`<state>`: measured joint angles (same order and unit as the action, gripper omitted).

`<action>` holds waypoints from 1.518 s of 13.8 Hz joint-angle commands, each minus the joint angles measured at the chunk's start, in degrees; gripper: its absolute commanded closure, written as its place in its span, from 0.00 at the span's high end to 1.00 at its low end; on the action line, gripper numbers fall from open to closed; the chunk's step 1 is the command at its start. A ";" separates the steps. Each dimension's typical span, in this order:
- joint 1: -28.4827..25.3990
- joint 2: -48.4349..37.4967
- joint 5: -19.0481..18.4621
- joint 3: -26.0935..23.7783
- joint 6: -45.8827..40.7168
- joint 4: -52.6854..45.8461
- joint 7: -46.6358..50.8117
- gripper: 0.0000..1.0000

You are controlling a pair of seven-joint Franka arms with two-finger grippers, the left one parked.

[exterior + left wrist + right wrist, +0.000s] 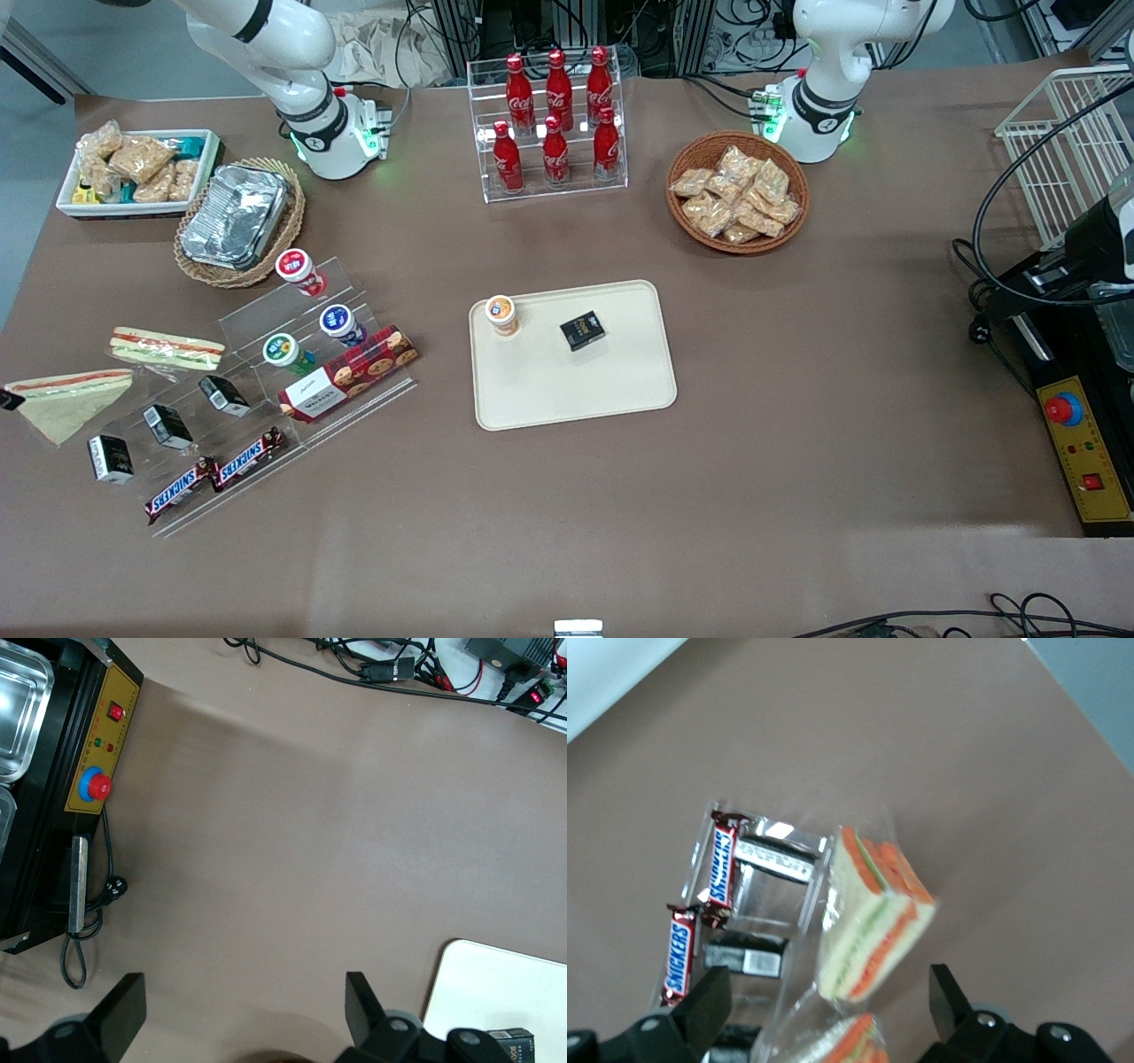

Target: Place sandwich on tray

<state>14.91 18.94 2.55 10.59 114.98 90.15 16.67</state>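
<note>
Right wrist view: the gripper (824, 1010) is hung with fingers (700, 1005) spread above the sandwich (873, 917), whose slick wrap could be pinched alone, missing the tray (620, 381).

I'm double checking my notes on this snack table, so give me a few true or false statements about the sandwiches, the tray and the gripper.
1. Both wrapped sandwiches, the sandwich and the second sandwich, lie on the clear stand, off the tray. True.
2. The tray is bare. False: a small cup and a black box sit on it.
3. The gripper is open above the sandwiches. True.
4. The gripper holds a Snickers bar. False: the Snickers bars lie on the clear stand.
5. The cola bottles stand in a wicker basket. False: they stand in a clear rack.
</note>
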 commanded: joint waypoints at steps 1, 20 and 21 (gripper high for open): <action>1.26 3.46 3.69 -0.13 4.98 -0.42 0.38 0.99; 4.42 1.97 3.96 -0.22 0.77 1.60 -0.41 0.99; 5.12 1.80 3.96 -0.22 1.12 2.56 -0.50 0.99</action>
<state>18.94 21.84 4.90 10.69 115.97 90.41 16.70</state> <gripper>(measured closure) 0.004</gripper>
